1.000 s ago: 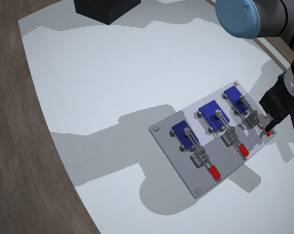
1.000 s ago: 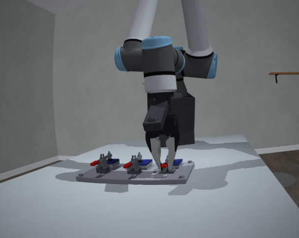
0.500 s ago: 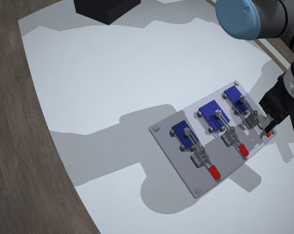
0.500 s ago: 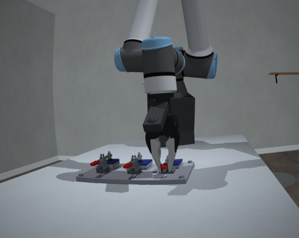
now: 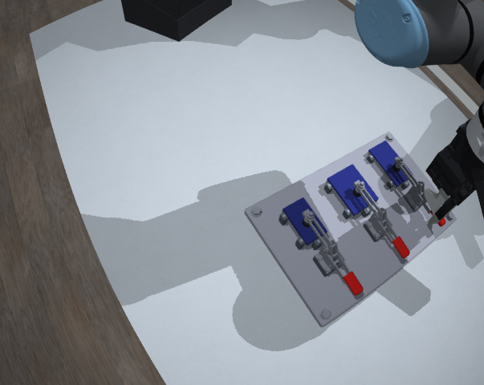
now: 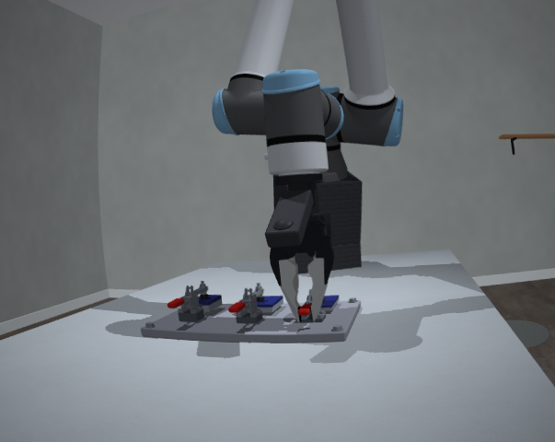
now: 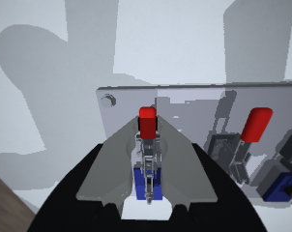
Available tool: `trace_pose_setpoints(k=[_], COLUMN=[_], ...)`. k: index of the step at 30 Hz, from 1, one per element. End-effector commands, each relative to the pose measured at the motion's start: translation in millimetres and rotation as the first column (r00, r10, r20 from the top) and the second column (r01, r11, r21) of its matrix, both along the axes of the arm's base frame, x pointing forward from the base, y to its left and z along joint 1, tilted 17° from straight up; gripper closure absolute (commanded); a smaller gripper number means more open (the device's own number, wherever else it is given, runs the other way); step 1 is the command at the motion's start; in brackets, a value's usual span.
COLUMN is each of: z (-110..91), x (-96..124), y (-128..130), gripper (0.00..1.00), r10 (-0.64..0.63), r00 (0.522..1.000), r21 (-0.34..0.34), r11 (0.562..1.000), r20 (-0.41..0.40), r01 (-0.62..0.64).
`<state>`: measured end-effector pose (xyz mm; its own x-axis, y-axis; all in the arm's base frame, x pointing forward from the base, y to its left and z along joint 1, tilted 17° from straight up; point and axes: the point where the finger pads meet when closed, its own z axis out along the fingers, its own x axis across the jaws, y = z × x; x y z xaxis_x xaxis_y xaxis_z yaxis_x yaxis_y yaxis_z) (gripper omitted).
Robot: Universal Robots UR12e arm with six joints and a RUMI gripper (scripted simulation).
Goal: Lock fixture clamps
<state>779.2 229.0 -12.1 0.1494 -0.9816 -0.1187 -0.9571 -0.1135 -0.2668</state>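
A grey fixture plate point(image 5: 349, 232) carries three toggle clamps, each with a red handle and a bar over a blue part. My gripper point(image 5: 440, 215) is shut on the red handle point(image 7: 147, 123) of the far right clamp point(image 5: 414, 194), low near the plate; it also shows in the exterior view point(image 6: 304, 311). The middle clamp's handle point(image 5: 400, 247) and the near clamp's handle point(image 5: 352, 282) lie low and free. The bars rest over the blue parts point(image 5: 304, 219). I cannot tell whether any clamp is locked.
A black block point(image 5: 176, 16) stands at the back of the white table. The arm's blue-capped joint point(image 5: 393, 30) hangs above the right side. The wooden floor point(image 5: 22, 207) lies past the table's left edge.
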Motion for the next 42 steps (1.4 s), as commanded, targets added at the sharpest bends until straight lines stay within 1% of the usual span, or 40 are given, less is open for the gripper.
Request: trace_pose_setpoints(k=[1, 27, 28, 42], z=[2.4, 2.0, 3.6, 3.2], x=[-0.9, -1.8, 2.5, 2.4], y=[0.9, 0.4, 1.2, 1.1], gripper=[1.00, 1.00, 0.72, 0.72], r10=[0.000, -0.001, 0.000, 0.000], r00=[1.000, 1.000, 1.000, 1.000], r21=[0.000, 0.001, 0.000, 0.001], r11=[1.000, 1.000, 1.000, 1.000], r20=[0.002, 0.001, 0.005, 0.005], r01=[0.000, 0.001, 0.000, 0.000])
